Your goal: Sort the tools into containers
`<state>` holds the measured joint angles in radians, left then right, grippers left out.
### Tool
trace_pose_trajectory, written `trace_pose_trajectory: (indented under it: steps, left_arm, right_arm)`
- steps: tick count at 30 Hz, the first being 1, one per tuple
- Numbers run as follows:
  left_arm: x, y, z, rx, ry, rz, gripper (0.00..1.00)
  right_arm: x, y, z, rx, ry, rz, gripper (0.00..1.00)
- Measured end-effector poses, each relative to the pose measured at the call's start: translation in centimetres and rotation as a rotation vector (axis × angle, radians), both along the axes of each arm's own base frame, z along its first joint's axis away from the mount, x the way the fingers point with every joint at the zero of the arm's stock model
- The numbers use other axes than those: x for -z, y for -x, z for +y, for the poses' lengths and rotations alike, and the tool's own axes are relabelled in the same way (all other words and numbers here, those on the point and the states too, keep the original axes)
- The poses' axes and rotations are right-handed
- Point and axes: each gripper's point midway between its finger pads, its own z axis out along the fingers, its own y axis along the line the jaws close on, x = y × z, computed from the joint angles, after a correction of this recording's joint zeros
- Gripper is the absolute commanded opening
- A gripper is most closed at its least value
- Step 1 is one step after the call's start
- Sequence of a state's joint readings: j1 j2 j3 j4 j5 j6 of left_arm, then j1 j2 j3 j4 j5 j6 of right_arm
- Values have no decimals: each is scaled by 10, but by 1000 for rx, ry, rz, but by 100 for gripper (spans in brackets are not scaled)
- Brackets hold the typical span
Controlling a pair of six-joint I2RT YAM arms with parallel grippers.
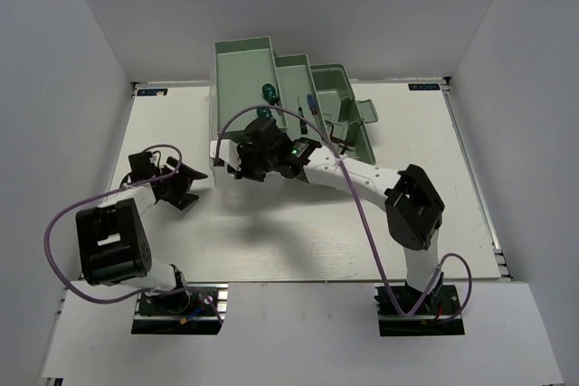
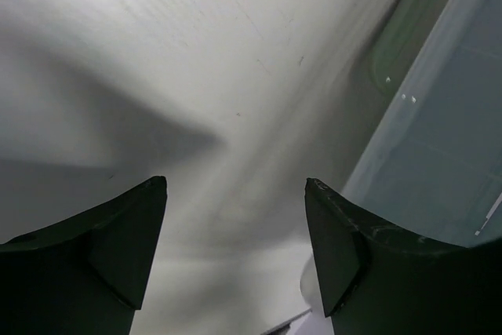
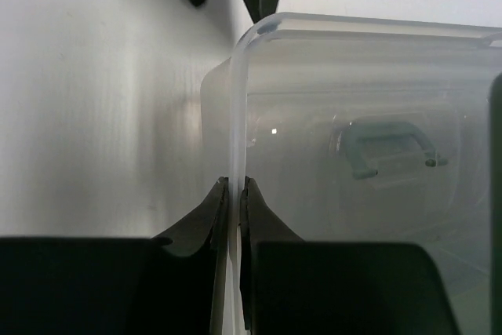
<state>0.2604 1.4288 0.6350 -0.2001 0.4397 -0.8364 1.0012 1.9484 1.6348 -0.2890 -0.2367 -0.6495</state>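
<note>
Right pincer on clear lid

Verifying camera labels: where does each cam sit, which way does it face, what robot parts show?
Top external: above and behind the bases, looking down on the table and green toolbox; left arm and right arm show.
Left wrist: low over the table, facing the clear lid; the open left gripper frames the bottom.
Right wrist: looks along the right gripper, shut on the lid's rim.
Shared: both wrist views show the clear lid.
</note>
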Motion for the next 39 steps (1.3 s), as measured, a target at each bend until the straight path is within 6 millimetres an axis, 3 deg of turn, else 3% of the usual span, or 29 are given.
trace_pose_trajectory:
  steps: [4,10,21,22,23,26,27,32,35,38,39]
  left_arm:
    - [3,-11,-10,45,67,-9,81]
    - [-15,-45,-17,113,120,-97,80]
    - [-16,-92,-23,191,183,-127,80]
    - [-18,-95,-25,199,185,-132,80]
    - [-20,-98,-27,208,186,-139,80]
    - [-29,-104,-33,232,188,-161,80]
    - [-32,-106,-35,242,190,-170,80]
    - [-39,-106,-49,285,207,-185,80]
    - [-40,-106,-51,291,207,-182,80]
    - [-45,-110,-50,290,202,-186,80]
    - [-50,-113,-50,292,200,-191,80]
  right_arm:
    - [-23,12,4,-10,-71,58,0]
    - [-51,30,6,-46,-178,119,0]
    - [-56,39,3,-56,-221,177,0]
    - [-56,40,3,-58,-221,185,31]
    - [-55,41,2,-57,-217,200,45]
    - [-63,55,6,-106,-230,229,69]
    - [-66,59,5,-119,-227,228,70]
    - [-88,64,-9,-146,-242,207,66]
    - [-130,76,-16,-213,-327,168,57]
    - [-191,90,-29,-266,-453,66,18]
    - [-211,93,-34,-269,-494,21,0]
